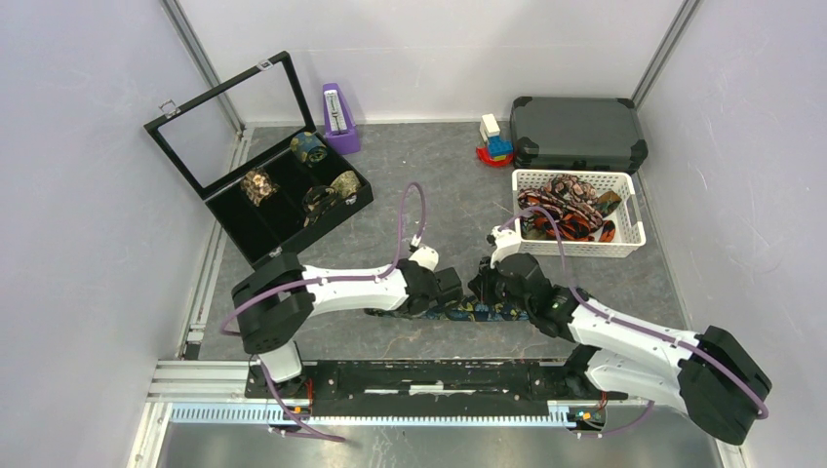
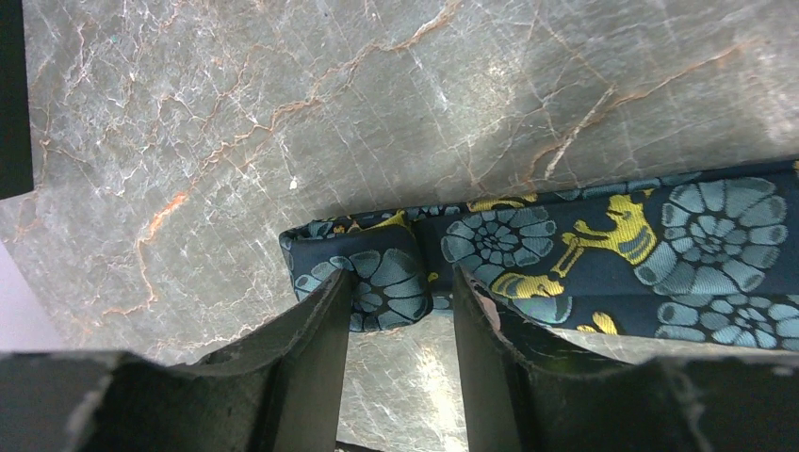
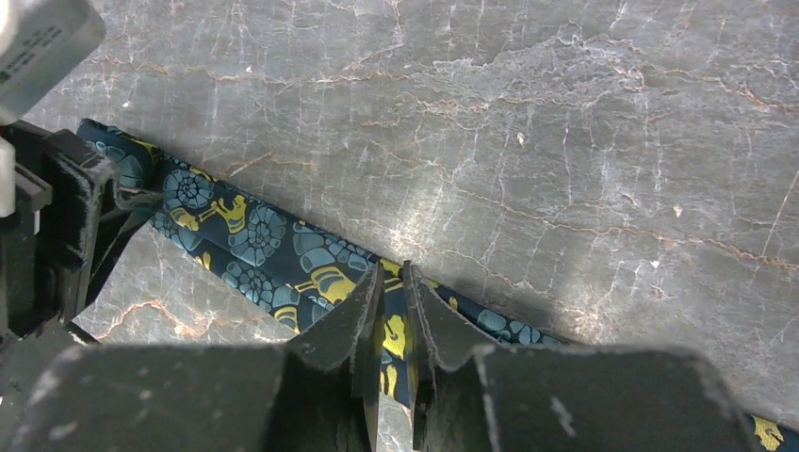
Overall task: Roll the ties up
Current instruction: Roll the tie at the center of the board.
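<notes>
First turn of the roll, by my read, on the navy tie (image 1: pixel 483 312). It lies flat on the table (image 1: pixel 458 195) at 6 o'clock in the overhead view, running 9 to 3 just ahead of the arm bases. The left gripper (image 2: pixel 403 275) is down at the tie's end with its jaws partly apart. In its wrist view the tip is doubled over into a small fold (image 2: pixel 372 273) toward 9 o'clock, resting against the inside of one finger. Bare table shows through the gap, so nothing is pinched there, and the rest of the strip runs off toward 3 o'clock. The right gripper (image 3: pixel 393 273) has its jaws narrow and empty above the strip further along, with patterned fabric showing between the fingers. It isn't anchoring the length. The next move, I'd say, is for the left jaws to close on that fold and turn it over along the strip toward the right gripper. A few finished coils (image 1: pixel 258 185) sit in the box (image 1: pixel 244 234) at 10 o'clock, and loose ties (image 1: pixel 566 210) are heaped in the basket (image 1: pixel 632 234) at 2 o'clock.
</notes>
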